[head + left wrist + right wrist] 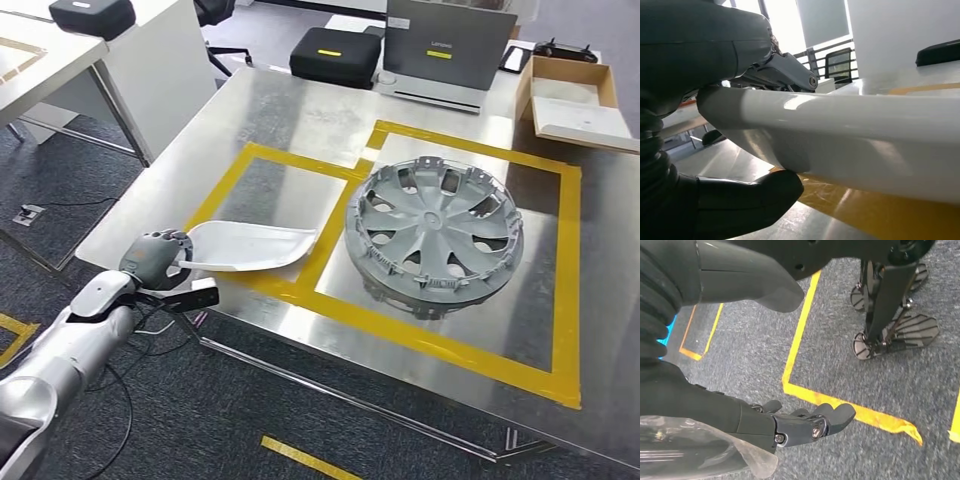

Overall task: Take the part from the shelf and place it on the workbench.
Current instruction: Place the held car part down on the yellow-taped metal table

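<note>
Workbench (302, 120): left hand (155, 258) grips white part (249, 245) at near edge.

The left hand (155, 262) holds the white panel (253, 246) at the bench (302, 110) edge. Ahead of the hand, bare metal inside the yellow tape (332, 225) lies open. To its right, just past the tape, the wheel cover (434, 232) blocks the way. Far ahead stand a black case (334, 55), a laptop (450, 50) and a cardboard box (573, 100).
</note>
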You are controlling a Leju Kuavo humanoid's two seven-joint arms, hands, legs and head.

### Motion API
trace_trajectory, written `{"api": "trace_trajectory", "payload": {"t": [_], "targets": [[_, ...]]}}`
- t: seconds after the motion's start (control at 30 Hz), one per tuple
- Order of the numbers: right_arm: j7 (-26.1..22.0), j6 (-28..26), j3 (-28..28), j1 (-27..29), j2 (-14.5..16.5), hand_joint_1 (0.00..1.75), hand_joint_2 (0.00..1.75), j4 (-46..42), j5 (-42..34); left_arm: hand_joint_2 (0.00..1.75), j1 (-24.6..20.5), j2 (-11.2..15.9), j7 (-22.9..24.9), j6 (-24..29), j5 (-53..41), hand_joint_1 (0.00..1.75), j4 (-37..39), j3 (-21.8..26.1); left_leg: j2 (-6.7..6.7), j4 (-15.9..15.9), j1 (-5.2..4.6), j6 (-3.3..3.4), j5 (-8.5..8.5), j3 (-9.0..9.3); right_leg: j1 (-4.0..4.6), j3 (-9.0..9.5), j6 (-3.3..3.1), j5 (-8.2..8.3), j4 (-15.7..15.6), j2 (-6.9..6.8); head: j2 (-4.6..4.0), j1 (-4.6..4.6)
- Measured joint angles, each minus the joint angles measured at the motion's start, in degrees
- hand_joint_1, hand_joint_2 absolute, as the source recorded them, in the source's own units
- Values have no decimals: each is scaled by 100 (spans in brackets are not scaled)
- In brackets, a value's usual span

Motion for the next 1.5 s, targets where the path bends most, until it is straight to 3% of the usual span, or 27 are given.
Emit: {"api": "trace_trajectory", "payload": {"t": [0.03,0.07,0.13,0.17,0.2,0.27,0.3,0.33,0.47,0.53,0.6,0.63,0.67,0.7,0.73,0.8,0.83,0.97,1.03,1.1,1.17,1.2,1.27,1.33,1.43,1.5], "targets": [[-1,0,0,-1,-1,0,0,0,-1,175,-11,4,2,-3,-2,0,3,-13,2,313,1,-11,-166,-138,3,3,-19,0,0,-2,0,-5],[-1,-1,0,-1,-1,0,0,-1,-1,175,-19,8,12,-7,-2,0,7,-24,2,678,0,-16,-329,-303,10,4,-33,-3,1,-4,0,-10],[0,-5,0,3,-3,0,0,-2,-8,87,-16,11,59,-8,12,0,22,-45,2,1154,0,-6,-452,-522,28,7,-48,-10,4,-7,0,-8],[2,-8,-1,6,-4,0,0,-2,-11,44,-14,15,94,4,23,0,31,-52,2,1110,-1,10,-363,-502,37,11,-51,-11,5,-6,0,-9],[3,-9,-1,8,-5,0,0,-2,-14,0,-15,24,129,31,34,0,38,-57,2,873,-3,33,-196,-389,43,17,-51,-13,6,-4,0,-8],[5,-9,-2,8,-5,0,0,-2,-16,0,-34,51,199,124,45,0,48,-61,4,174,-22,90,124,-62,63,19,-39,-21,14,0,0,-8],[5,-9,-2,7,-5,0,0,-2,-16,0,-52,65,241,182,41,0,51,-60,4,-91,-33,111,194,59,72,7,-25,-24,24,1,0,-7],[6,-10,-3,9,-5,0,0,-1,-16,0,-67,79,304,252,25,0,56,-59,3,-239,-46,126,205,120,78,-7,-6,-25,29,0,0,-4],[5,-34,-4,16,-13,0,0,-2,-17,0,-84,147,550,555,-14,0,84,-28,0,-339,-36,200,209,150,66,-75,103,-91,99,-7,0,6],[-3,-53,-4,17,-17,0,0,-1,-14,0,-83,157,575,885,48,0,86,56,4,-365,-18,243,227,163,48,-320,151,-372,589,-9,0,24],[-16,-76,-4,25,-16,0,0,0,-9,0,-63,157,598,1291,126,0,86,193,4,-364,-20,261,225,158,32,-684,185,-683,1341,-13,0,38],[-24,-91,-4,31,-16,0,0,0,-7,0,-40,155,618,1465,151,0,74,273,4,-362,-21,263,223,159,28,-796,196,-721,1557,-13,0,37],[-32,-103,-4,37,-16,0,0,0,-4,0,-12,152,634,1612,159,0,44,362,4,-360,-21,262,221,161,24,-810,203,-654,1560,-14,0,39],[-40,-114,-4,41,-16,0,0,0,-1,0,24,145,628,1735,140,0,-16,469,3,-357,-20,257,217,165,18,-710,203,-491,1338,-15,0,39],[-48,-121,-4,41,-16,0,0,0,4,0,74,129,569,1826,108,0,-135,616,2,-352,-18,247,210,170,9,-523,199,-285,949,-19,0,39],[-57,-129,-4,31,-15,0,0,0,15,0,175,63,263,1919,139,0,-461,1049,0,-331,-34,203,193,166,11,-153,176,-53,252,-18,0,34],[-60,-133,-4,29,-15,0,0,0,21,0,216,16,59,1934,261,0,-632,1304,-2,-324,-42,176,192,161,18,-57,158,-29,82,-16,0,31],[-66,-138,-4,38,-10,0,0,0,27,0,316,-153,-308,1920,831,0,-1153,1926,-3,-264,-27,56,133,139,24,-8,31,-16,13,-9,0,25],[-70,-140,-4,36,-6,0,0,0,27,0,348,-189,-361,1864,1036,0,-1367,2058,1,186,-17,9,-135,-55,8,7,-35,-1,-10,-9,0,12],[-73,-154,-5,38,-5,0,0,0,26,0,432,-236,-409,1733,1354,0,-1615,2123,2,920,-16,-12,-459,-390,13,11,-64,-7,-9,-8,0,7],[-75,-175,-8,43,-5,0,0,0,22,0,584,-309,-428,1553,1765,0,-1965,2130,2,1242,-16,-4,-490,-544,22,20,-70,-12,-6,-6,0,7],[-74,-183,-9,44,-3,0,0,0,21,0,658,-357,-437,1475,1990,0,-2170,2123,2,1095,-17,14,-354,-479,27,27,-71,-14,-3,-5,0,8],[-74,-192,-10,42,7,0,0,0,21,0,774,-464,-457,1387,2423,0,-2593,2091,2,383,-29,74,25,-141,40,43,-61,-24,1,-6,0,9],[-80,-198,-11,38,21,0,0,0,23,0,879,-580,-519,1349,2889,0,-3018,2044,3,-187,-54,124,192,127,56,36,-18,-30,15,-6,0,13],[-90,-212,-11,40,28,0,0,0,33,0,1068,-750,-661,1395,3431,0,-3556,1989,5,-321,-69,183,206,173,50,15,76,-21,17,-9,0,15],[-97,-222,-13,44,33,0,0,1,40,0,1162,-847,-772,1490,3683,0,-3855,1963,17,-367,-43,249,254,170,46,-57,138,-182,155,-11,0,28]]}}
